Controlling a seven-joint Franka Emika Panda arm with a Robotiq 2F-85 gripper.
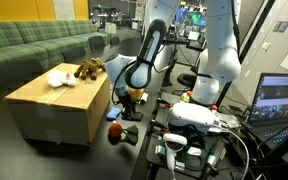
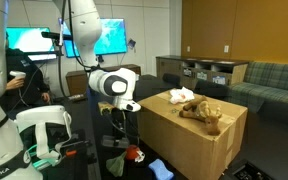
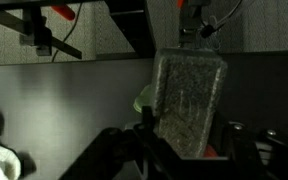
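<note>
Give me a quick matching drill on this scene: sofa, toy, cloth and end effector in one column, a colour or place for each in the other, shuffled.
Things:
1 sofa
2 toy
3 cloth
4 end effector

Colour or place:
a white, on the box
b brown, on the box
c beside the box, off its top
d green, behind the box

Pairs: 1-d, 2-b, 3-a, 4-c

Grey-green speckled rectangular block (image 3: 189, 100), flat-faced with rounded corners, level along its length, pinched at its near end in the gripper (image 3: 187, 135), low beside the brown cardboard box (image 1: 54, 112).
</note>
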